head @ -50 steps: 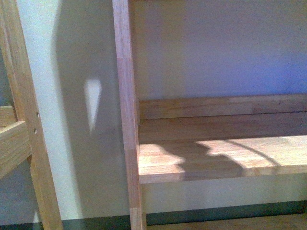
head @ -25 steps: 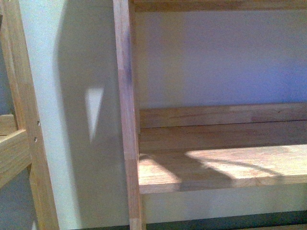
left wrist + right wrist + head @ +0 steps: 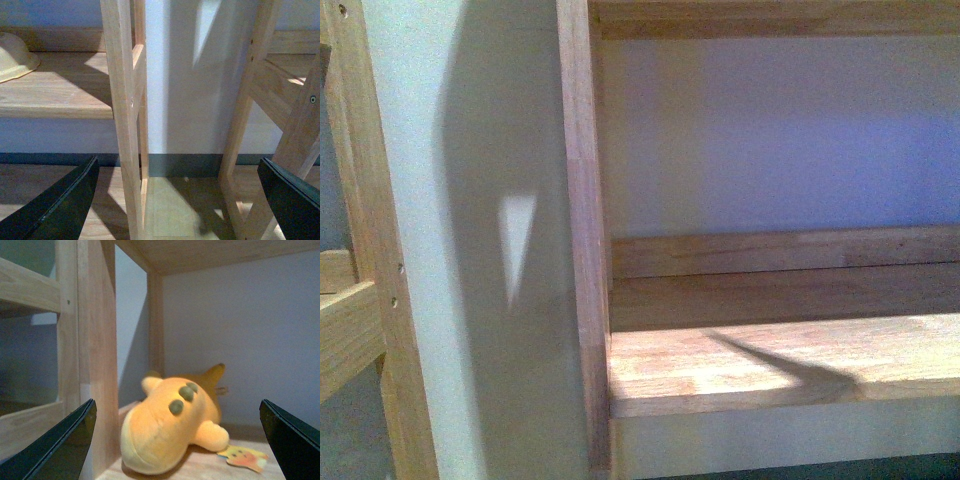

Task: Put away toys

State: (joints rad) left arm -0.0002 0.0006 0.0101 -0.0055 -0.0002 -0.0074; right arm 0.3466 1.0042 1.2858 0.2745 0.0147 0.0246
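Observation:
The toy, a yellow-orange plush animal [image 3: 167,432] with a paler cream snout and two grey-green eyes, lies on its side on a wooden shelf board [image 3: 200,467] in the right wrist view. A paper tag [image 3: 242,458] rests by its paw. My right gripper [image 3: 176,407] is open, with its dark fingers [image 3: 60,445] wide on either side of the toy and not touching it. My left gripper [image 3: 176,165] is open too, empty, and facing the shelf legs low over the floor. In the front view neither gripper nor the toy shows.
Wooden shelf uprights [image 3: 122,115] and slanted legs [image 3: 295,135] stand close ahead of the left gripper. A pale cream rounded object [image 3: 14,55] sits on a low shelf. The front view shows an upright [image 3: 582,230], a sunlit shelf board [image 3: 770,365] and the white wall.
In the front view the shelf board has slid lower in the picture and an upper board has come into sight. The shadow on the sunlit board has shrunk.

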